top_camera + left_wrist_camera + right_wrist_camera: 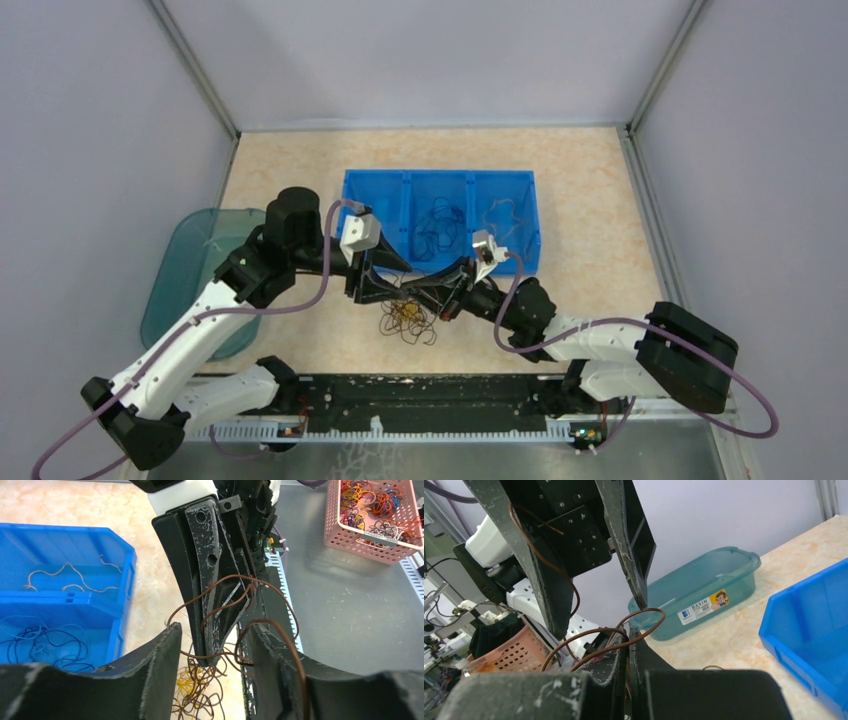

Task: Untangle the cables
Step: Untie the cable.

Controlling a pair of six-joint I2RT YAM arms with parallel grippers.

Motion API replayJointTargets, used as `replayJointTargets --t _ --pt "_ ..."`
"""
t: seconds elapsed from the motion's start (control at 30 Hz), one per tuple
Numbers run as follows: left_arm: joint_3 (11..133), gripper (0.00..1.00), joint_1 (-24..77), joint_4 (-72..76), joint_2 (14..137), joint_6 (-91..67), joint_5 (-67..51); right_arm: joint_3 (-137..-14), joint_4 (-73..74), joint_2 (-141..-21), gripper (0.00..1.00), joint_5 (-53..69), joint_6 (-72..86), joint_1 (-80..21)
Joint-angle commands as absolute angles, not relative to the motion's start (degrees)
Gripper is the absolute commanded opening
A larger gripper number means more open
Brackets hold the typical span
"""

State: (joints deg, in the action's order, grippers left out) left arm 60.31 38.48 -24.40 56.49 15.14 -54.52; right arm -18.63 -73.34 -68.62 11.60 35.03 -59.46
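A tangle of brown and yellow-orange cables (408, 320) lies on the table just in front of the blue bin (352, 200). It also shows in the left wrist view (192, 690). My right gripper (432, 290) (630, 632) is shut on a brown cable (663, 616) lifted from the tangle. My left gripper (405, 282) (215, 632) is open, and the right gripper's shut tips sit between its fingers (160, 660). A brown loop drapes over its right finger. The bin's compartments hold an orange cable (65, 572) and blue and black cables (42, 645).
A teal basin (190, 265) (704, 592) stands left of the bin. A pink basket (370, 515) of coloured cables sits on the grey surface beyond the table's near edge. A black rail (400, 395) runs along the front. Walls close in the back and sides.
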Motion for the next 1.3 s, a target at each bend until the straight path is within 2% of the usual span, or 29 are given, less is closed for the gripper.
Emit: replayJointTargets --t 0.0,0.1,0.17,0.57,0.73,0.9,1.07,1.27 --pt "59.63 0.62 38.50 -26.94 56.08 17.17 -57.10 -19.44 -78.05 -66.50 0.01 10.95 35.90 -59.14" --pt "58.54 0.70 38.50 -28.65 55.71 18.87 -57.39 -19.71 -78.12 -66.34 0.01 11.11 36.03 -59.10" --pt "57.61 0.71 38.50 -29.43 55.19 19.96 -56.60 -20.02 -78.25 -66.16 0.00 11.74 36.18 -59.03" --pt "51.73 0.66 38.27 -20.81 53.02 11.08 -55.24 -22.61 -78.55 -66.04 0.00 14.76 38.46 -59.06" --pt "50.51 0.59 38.23 -16.89 53.76 7.48 -56.88 -23.51 -80.58 -66.62 0.00 15.21 39.97 -59.07" --pt "50.83 0.40 38.16 -12.60 53.19 4.21 -56.45 -23.98 -80.17 -66.50 0.00 15.68 40.58 -59.11" --pt "51.21 0.32 38.17 -9.31 53.30 -1.17 -57.79 -24.69 -82.51 -68.14 0.00 15.60 42.18 -59.07" --pt "50.10 0.17 38.14 -7.40 52.66 -3.73 -58.77 -26.80 -83.25 -69.47 0.00 15.33 43.06 -59.06"
